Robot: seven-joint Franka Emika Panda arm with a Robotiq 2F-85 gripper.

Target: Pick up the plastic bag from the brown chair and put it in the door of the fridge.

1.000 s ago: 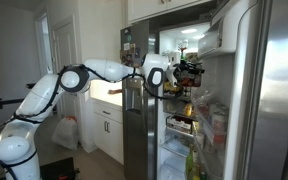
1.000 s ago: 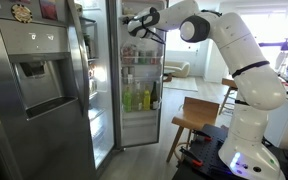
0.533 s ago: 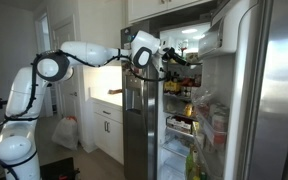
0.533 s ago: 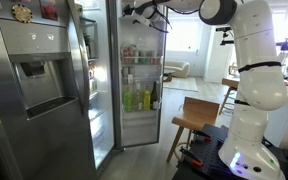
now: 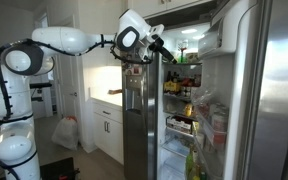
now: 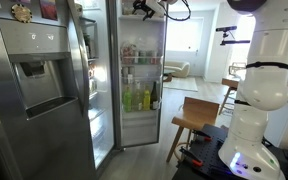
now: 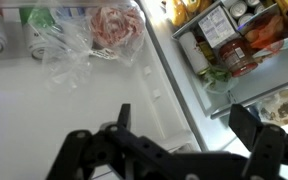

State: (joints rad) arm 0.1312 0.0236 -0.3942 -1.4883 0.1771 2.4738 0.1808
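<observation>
The small, crinkly clear plastic bag with reddish contents [image 7: 96, 35] lies on a shelf of the wide stainless-steel fridge door's white inner side [image 7: 54, 110], beside drink cans [image 7: 42, 28]. The robot's black gripper [image 7: 184, 118] hangs near it, jaws spread wide and empty. The placing looks done; the next move calls for drawing the arm clear without catching the shelf.

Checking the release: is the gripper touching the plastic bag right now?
Apart. In the wrist view the open gripper sits clear of the plastic bag, with a bare white panel between its fingertips and the bag.
</observation>
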